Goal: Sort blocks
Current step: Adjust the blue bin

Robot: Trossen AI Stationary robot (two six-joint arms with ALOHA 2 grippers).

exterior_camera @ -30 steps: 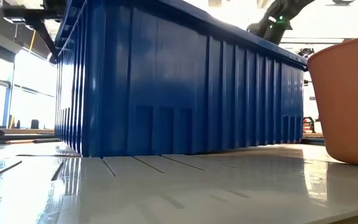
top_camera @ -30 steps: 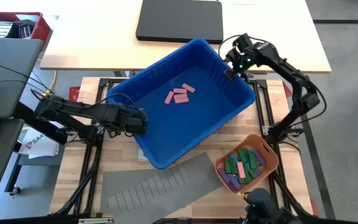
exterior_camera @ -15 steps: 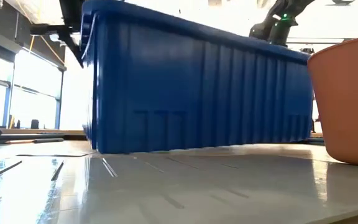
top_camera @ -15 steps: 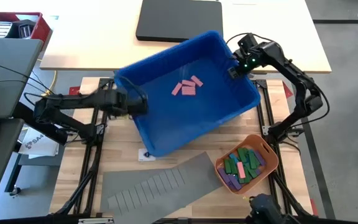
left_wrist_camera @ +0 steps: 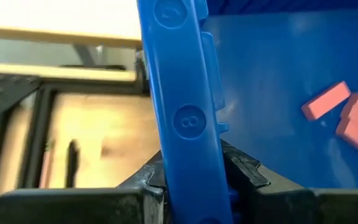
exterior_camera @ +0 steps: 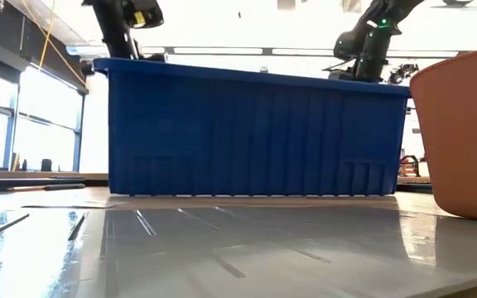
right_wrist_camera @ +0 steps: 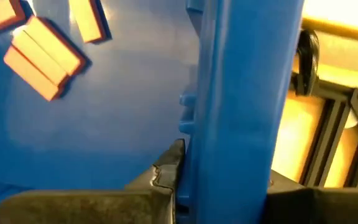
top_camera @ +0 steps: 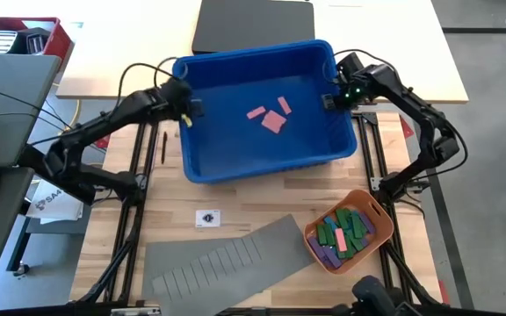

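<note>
Clamping opposite rims of the blue bin (top_camera: 196, 162), the left gripper (top_camera: 185, 105) and right gripper (top_camera: 330, 98) jaws risk twisting it if uneven, scattering its pink blocks (top_camera: 269, 117) while other blocks (top_camera: 345, 233) wait in the orange tray (top_camera: 378, 209).

Low view: blue bin (exterior_camera: 255, 132) wall hides its contents, orange tub (exterior_camera: 462, 132) cut off at right edge; both wrist views crop bin rim (left_wrist_camera: 182, 112) top & bottom, pink blocks (left_wrist_camera: 353, 115) partly off-frame; tub's blocks (top_camera: 345, 233) too jumbled to count overhead.
</note>
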